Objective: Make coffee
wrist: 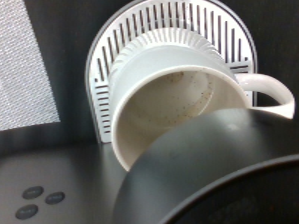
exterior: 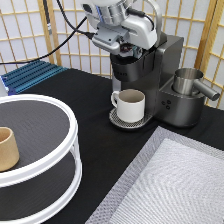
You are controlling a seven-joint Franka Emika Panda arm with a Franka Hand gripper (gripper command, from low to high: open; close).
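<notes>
Gripper (exterior: pixel 131 48) and the grey-white wrist of the arm sit right over the open top of the black single-serve coffee machine (exterior: pixel 155 80), near the exterior view's top; whether its fingers are spread or closed cannot be told, since the hand's housing hides them. A small dark reddish patch shows at the mouth of the brew chamber just under the hand, but it is too small to tell whether that is the coffee pod — the pod cannot be made out clearly in either view. Below the brew head, a cream-white handled mug (exterior: pixel 130 104) stands upright on the machine's round slotted drip tray (exterior: pixel 118 120), its handle toward the exterior view's left; the wrist view looks down into the same mug (wrist: pixel 172 107), empty and faintly speckled inside. A brushed metal pitcher (exterior: pixel 189 82) sits on the machine's base at the exterior view's right. On the black table (exterior: pixel 95 130), a white two-tier round rack (exterior: pixel 70 150) at the left carries a tan handleless cup (exterior: pixel 7 148) — and a grey mesh mat (exterior: pixel 175 185) lies at the bottom right.
</notes>
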